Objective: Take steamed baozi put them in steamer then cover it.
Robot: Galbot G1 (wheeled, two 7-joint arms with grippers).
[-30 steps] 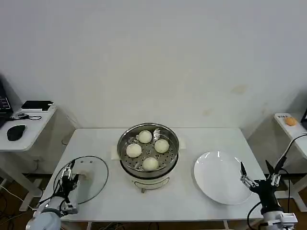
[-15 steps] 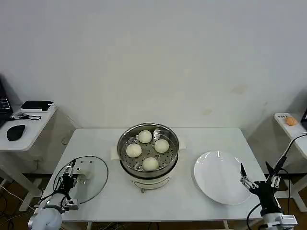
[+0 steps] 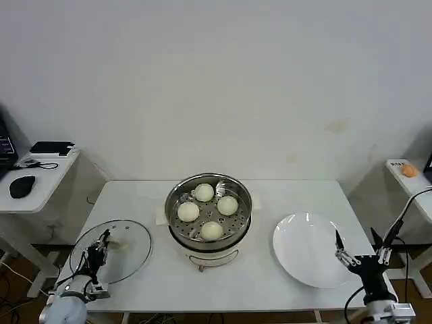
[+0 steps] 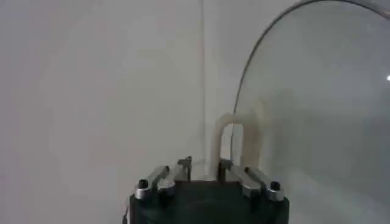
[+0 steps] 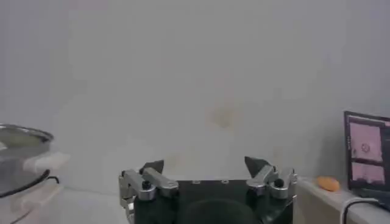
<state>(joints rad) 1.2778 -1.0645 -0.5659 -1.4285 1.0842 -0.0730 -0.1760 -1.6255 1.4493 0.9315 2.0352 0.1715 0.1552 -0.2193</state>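
On the white rectangular table (image 3: 270, 196), the round stainless-steel steamer (image 3: 208, 211) sits at centre holding four pale round baozi (image 3: 212, 230), the clear glass cover (image 3: 111, 250) lying at eight o'clock, the flat white plate (image 3: 310, 250) at four o'clock.

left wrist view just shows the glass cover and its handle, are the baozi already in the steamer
Observer: Yes, four steamed baozi sit on the tray inside the steamer, which is uncovered.
Operator: where is the steamer from the cover
Observer: The cover is at the left of the table; the steamer stands to its right, mid-table.
Operator: right arm in the way
Observer: No, the right gripper waits open by the empty white plate, at the table's right.
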